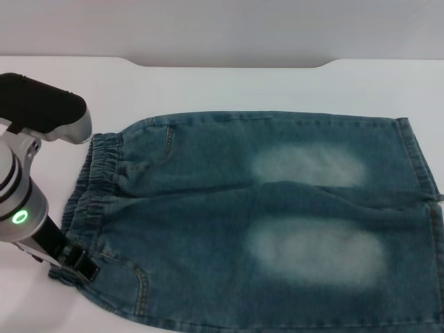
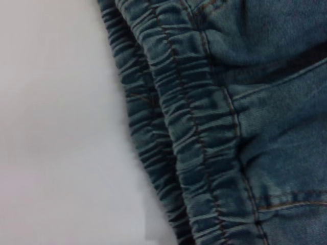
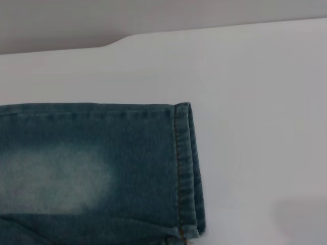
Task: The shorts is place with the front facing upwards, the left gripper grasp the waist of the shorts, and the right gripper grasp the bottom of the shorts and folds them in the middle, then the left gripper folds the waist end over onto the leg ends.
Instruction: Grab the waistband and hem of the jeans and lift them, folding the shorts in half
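Note:
The blue-green denim shorts point(image 1: 277, 215) lie flat on the white table with the front up, showing two pale faded patches. The ruffled elastic waist point(image 1: 97, 180) is at the left, and the straight stitched leg ends point(image 1: 416, 166) are at the right. My left gripper point(image 1: 75, 262), a black claw on the silver arm with a green ring light, sits at the near corner of the waist, touching the fabric. The left wrist view shows the gathered waist point(image 2: 184, 132) close up. A far leg hem point(image 3: 186, 163) lies flat in the right wrist view. The right gripper is out of view.
The white table point(image 1: 208, 87) runs back to a grey wall, with a shallow notch in its far edge. Bare tabletop point(image 3: 265, 127) lies beyond the leg hems and to the left of the waist point(image 2: 56, 127).

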Available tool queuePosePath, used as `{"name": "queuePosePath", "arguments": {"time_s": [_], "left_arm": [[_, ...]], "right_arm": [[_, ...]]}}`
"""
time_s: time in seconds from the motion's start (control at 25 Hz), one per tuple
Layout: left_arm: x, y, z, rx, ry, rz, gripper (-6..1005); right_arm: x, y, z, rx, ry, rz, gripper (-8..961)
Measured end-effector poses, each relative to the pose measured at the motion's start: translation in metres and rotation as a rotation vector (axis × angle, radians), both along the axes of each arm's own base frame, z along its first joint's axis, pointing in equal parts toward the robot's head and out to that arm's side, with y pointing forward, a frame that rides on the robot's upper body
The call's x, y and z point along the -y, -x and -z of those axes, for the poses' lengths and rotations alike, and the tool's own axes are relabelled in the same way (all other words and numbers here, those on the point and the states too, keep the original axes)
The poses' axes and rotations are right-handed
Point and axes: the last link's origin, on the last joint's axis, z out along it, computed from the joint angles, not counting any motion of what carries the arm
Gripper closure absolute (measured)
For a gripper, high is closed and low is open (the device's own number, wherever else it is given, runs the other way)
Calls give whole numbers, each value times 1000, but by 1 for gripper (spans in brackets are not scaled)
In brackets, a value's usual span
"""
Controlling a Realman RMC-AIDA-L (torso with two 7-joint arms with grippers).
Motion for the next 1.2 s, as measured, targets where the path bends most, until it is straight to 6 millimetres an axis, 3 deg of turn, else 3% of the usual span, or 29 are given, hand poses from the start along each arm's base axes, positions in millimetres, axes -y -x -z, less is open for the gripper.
{"name": "queuePosePath", "arguments": {"time_s": [0.64,1.04,1.2], "left_arm": [[-2,3,6,8,4,4,175],[-6,5,3,12,-24,8,400],[-7,5,3,7,-26,13,559]], "right_arm": [[1,1,2,-5,5,-7,302],[0,4,0,-1,7,-17,301],[0,5,-2,3,0,-20,301]]}}
